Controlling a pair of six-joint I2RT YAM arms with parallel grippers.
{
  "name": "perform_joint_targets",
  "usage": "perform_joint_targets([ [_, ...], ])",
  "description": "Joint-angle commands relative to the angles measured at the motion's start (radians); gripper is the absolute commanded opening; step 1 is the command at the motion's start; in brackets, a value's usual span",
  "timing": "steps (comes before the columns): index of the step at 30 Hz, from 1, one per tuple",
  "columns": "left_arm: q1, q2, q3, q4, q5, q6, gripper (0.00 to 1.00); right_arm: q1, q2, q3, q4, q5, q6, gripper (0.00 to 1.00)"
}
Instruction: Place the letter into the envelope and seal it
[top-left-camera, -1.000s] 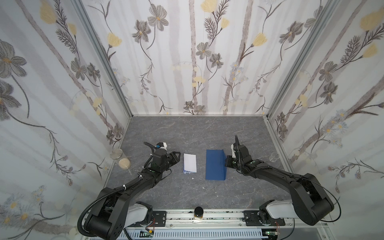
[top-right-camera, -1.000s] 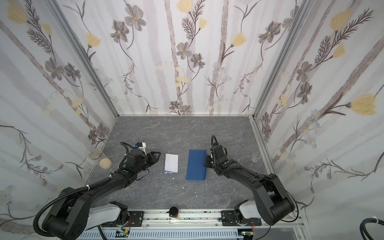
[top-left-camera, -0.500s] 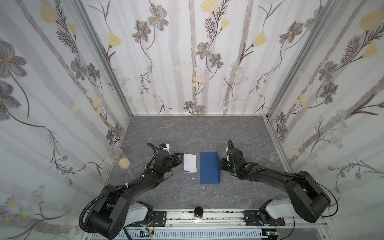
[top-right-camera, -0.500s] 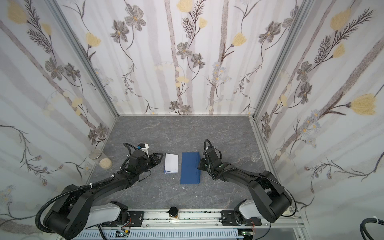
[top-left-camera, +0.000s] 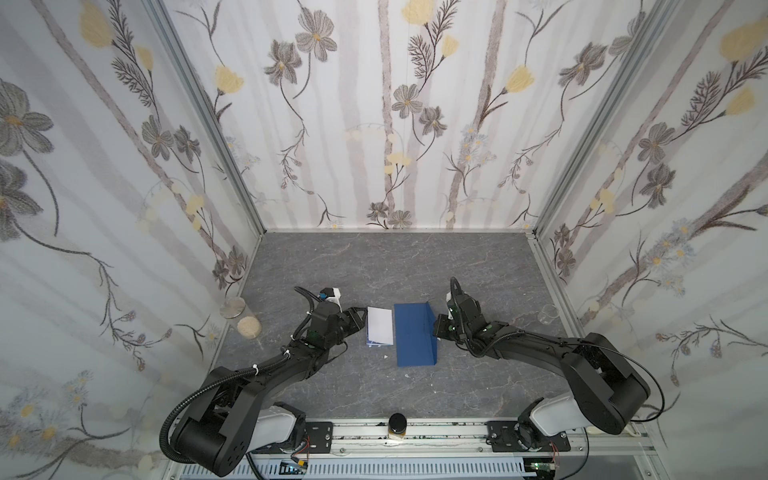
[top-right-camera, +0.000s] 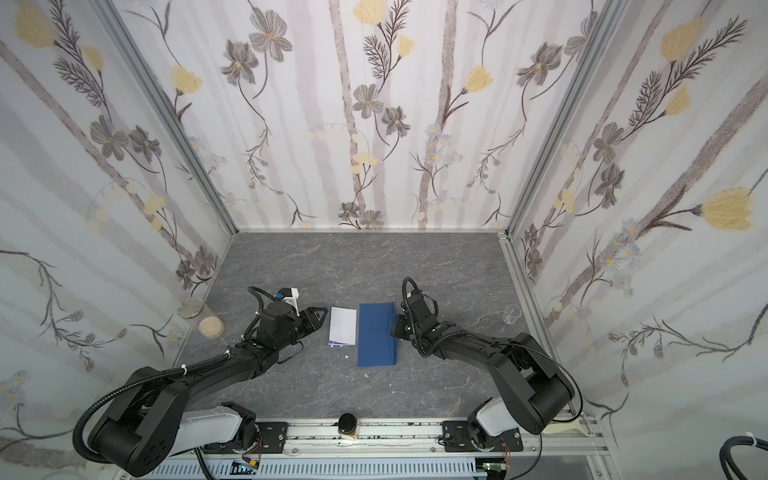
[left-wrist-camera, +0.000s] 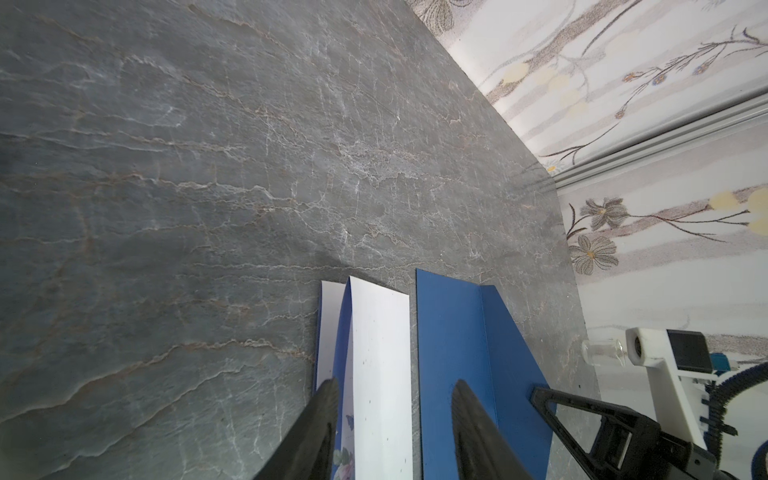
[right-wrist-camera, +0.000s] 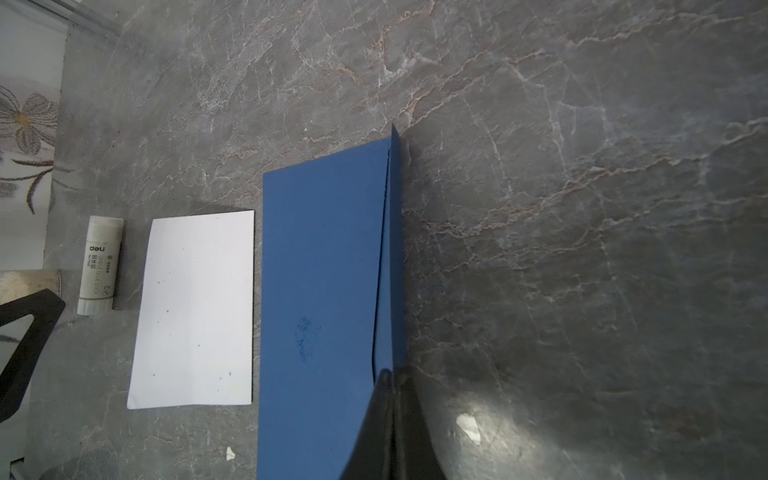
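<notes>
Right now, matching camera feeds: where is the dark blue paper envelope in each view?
Top view: envelope mid-floor, right of white paper letter.
Top view: envelope, same spot.
Left wrist: envelope beside letter, beyond left gripper.
Right wrist: envelope flap in shut right gripper.
Landmark: the letter alongside.

I look down on the grey stone-pattern table (top-left-camera: 374, 266), with flowered walls (top-left-camera: 374, 124) on three sides. The letter (top-left-camera: 380, 326) lies near the middle, white side up, and a thin blue edge shows at its near end. Just to the right of it lies the dark blue envelope (top-left-camera: 411, 340), longer than the letter and almost touching it. Its flap (top-left-camera: 430, 322) stands up along the right edge. My right gripper (top-left-camera: 436, 328) is closed at this flap. My left gripper (top-left-camera: 364, 318) is at the left edge of the letter, jaws apart. A lidded jar (top-left-camera: 234, 307) and a beige round thing (top-left-camera: 248, 326) stand by the left wall, and a small clear glass (top-left-camera: 548, 312) stands by the right one.
</notes>
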Motion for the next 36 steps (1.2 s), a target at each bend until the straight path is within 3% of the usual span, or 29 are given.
perform_joint_targets([
  [1, 0.0, 0.007, 0.002, 0.026, -0.01, -0.007, 0.46, 0.003, 0.014, 0.016, 0.03, 0.012, -0.003, 0.0],
  [11, -0.001, 0.015, -0.001, 0.031, -0.01, -0.007, 0.46, 0.005, 0.027, 0.033, 0.018, 0.014, -0.013, 0.0],
  [14, -0.001, 0.015, 0.0, 0.031, -0.009, -0.005, 0.46, 0.006, 0.027, 0.033, 0.019, 0.014, -0.01, 0.07],
  [19, -0.001, 0.015, -0.002, 0.031, -0.006, 0.002, 0.46, 0.007, 0.018, 0.034, 0.014, 0.023, -0.01, 0.31],
  [23, -0.001, 0.008, -0.002, 0.029, 0.006, 0.028, 0.49, 0.009, -0.007, 0.038, -0.01, 0.037, -0.011, 0.41],
  [31, 0.015, 0.014, 0.031, 0.007, 0.074, 0.096, 0.63, -0.001, -0.091, 0.057, -0.055, 0.045, -0.05, 0.47],
  [36, 0.063, 0.101, 0.083, -0.009, 0.198, 0.093, 0.64, -0.033, -0.105, 0.058, -0.033, -0.042, -0.086, 0.47],
])
